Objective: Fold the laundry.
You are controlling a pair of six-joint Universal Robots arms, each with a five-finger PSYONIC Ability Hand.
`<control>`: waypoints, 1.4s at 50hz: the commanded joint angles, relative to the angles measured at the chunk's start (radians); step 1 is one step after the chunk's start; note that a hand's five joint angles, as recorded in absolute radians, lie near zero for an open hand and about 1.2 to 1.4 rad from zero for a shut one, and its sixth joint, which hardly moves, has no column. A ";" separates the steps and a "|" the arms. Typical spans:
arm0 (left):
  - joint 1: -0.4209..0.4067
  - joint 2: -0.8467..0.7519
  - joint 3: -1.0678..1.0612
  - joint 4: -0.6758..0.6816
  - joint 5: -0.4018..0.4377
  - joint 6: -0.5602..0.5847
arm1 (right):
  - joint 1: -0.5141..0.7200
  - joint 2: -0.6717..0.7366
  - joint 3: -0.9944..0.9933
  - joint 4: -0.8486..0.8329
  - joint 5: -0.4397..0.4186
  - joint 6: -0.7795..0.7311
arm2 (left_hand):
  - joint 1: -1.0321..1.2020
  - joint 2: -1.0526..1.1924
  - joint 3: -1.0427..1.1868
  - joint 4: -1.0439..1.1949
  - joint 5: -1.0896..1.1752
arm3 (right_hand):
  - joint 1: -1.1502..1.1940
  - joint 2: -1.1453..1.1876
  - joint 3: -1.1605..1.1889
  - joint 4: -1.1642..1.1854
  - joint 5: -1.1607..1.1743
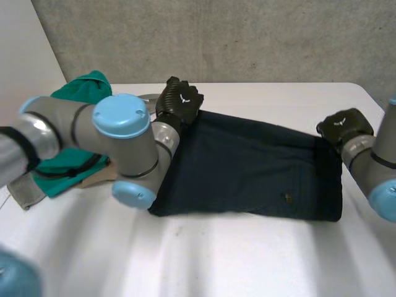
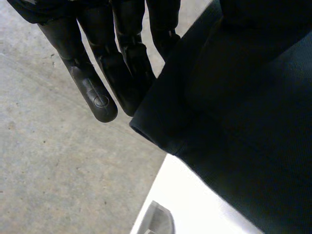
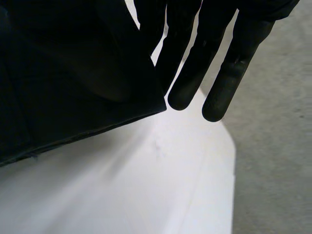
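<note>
A dark navy garment [image 1: 247, 167] lies spread across the white table [image 1: 247, 253], its near edge flat. My left hand [image 1: 179, 100] is at its far left corner, and in the left wrist view that corner [image 2: 161, 122] hangs lifted beside straight fingers [image 2: 97, 92] that pinch it. My right hand [image 1: 344, 127] is at the far right corner. There the cloth [image 3: 73, 87] is held against straight fingers [image 3: 224, 83] above the table [image 3: 122, 185].
A green garment [image 1: 80, 93] is heaped at the far left, behind my left arm. A beige cloth piece [image 1: 25, 192] lies under it near the table's left edge. A grey concrete wall stands behind the table's far edge.
</note>
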 commanded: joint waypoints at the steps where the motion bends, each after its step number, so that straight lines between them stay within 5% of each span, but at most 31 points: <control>1: 0.011 -0.206 0.283 0.042 0.003 0.008 | 0.009 0.196 -0.221 -0.080 0.032 0.006 | 0.233 0.197 0.203 0.194 0.215 | -0.302 -0.395 -0.419 -0.426 -0.419; 2: 0.005 -0.232 0.319 0.064 0.003 0.003 | 0.014 0.212 -0.238 -0.087 0.040 0.003 | -0.642 -0.678 -0.671 -0.680 -0.660 | -0.861 -0.955 -0.979 -0.986 -0.979; 3: 0.003 -0.240 0.330 0.074 0.003 -0.001 | 0.018 0.226 -0.258 -0.090 0.048 0.000 | -0.989 -1.025 -1.019 -1.028 -1.007 | -0.901 -0.994 -1.018 -1.026 -1.018; 5: 0.000 -0.244 0.328 0.100 0.003 -0.009 | 0.029 0.255 -0.296 -0.095 0.069 0.009 | -0.784 -0.820 -0.814 -0.822 -0.802 | -0.901 -0.994 -1.018 -1.026 -1.018; 6: -0.003 -0.243 0.325 0.126 0.002 -0.019 | 0.032 0.256 -0.298 -0.100 0.077 0.014 | -0.989 -1.025 -1.019 -1.028 -1.007 | -0.901 -0.994 -1.018 -1.026 -1.018; 15: -0.032 -0.063 0.118 0.173 -0.012 -0.115 | 0.030 0.053 -0.152 -0.092 0.089 0.179 | -0.989 -1.025 -1.019 -1.028 -1.007 | -0.901 -0.994 -1.018 -1.026 -1.018; 20: -0.030 0.098 -0.087 0.173 -0.010 -0.155 | 0.023 -0.150 0.076 0.018 0.010 0.230 | -0.989 -1.025 -1.019 -1.028 -1.007 | -0.901 -0.994 -1.018 -1.026 -1.018; 26: -0.030 0.259 -0.308 0.173 -0.009 -0.197 | 0.020 -0.195 0.263 0.127 -0.098 0.273 | -0.989 -1.025 -1.019 -1.028 -1.007 | -0.814 -0.908 -0.932 -0.939 -0.932; 35: -0.038 0.306 -0.422 0.176 -0.006 -0.242 | -0.020 -0.158 0.408 -0.136 -0.156 0.316 | -0.989 -1.025 -1.019 -1.028 -1.007 | -0.674 -0.767 -0.791 -0.798 -0.791; 40: -0.041 0.305 -0.425 0.176 -0.010 -0.251 | -0.026 -0.049 0.386 -0.209 -0.149 0.299 | -0.989 -1.025 -1.019 -1.028 -1.007 | -0.322 -0.416 -0.440 -0.447 -0.440; 42: -0.040 0.308 -0.428 0.176 -0.010 -0.253 | -0.031 -0.040 0.379 -0.210 -0.132 0.292 | -0.989 -1.025 -1.019 -1.028 -1.007 | 0.317 0.223 0.199 0.192 0.200; 48: -0.037 0.354 -0.463 0.174 -0.009 -0.253 | -0.081 -0.119 0.422 -0.218 -0.089 0.244 | -0.989 -1.025 -1.019 -1.028 -1.007 | 0.321 0.227 0.203 0.196 0.204; 56: -0.027 0.446 -0.543 0.176 -0.006 -0.253 | -0.190 -0.248 0.446 -0.205 -0.089 -0.059 | -0.989 -1.025 -1.019 -1.028 -1.007 | 0.321 0.227 0.203 0.196 0.204; 60: -0.014 0.469 -0.574 0.177 -0.006 -0.254 | -0.119 -0.254 0.422 -0.254 -0.100 -0.166 | -0.989 -1.025 -1.019 -1.028 -1.007 | 0.321 0.227 0.203 0.196 0.204; 63: -0.004 0.477 -0.580 0.179 -0.007 -0.256 | 0.078 -0.241 0.386 -0.337 -0.156 -0.178 | -0.989 -1.025 -1.019 -1.028 -1.007 | 0.321 0.227 0.203 0.196 0.204; 70: 0.009 0.487 -0.581 0.177 -0.017 -0.317 | 0.382 -0.044 0.360 -0.417 -0.412 -0.196 | -0.989 -1.025 -1.019 -1.028 -1.007 | 0.321 0.227 0.203 0.196 0.204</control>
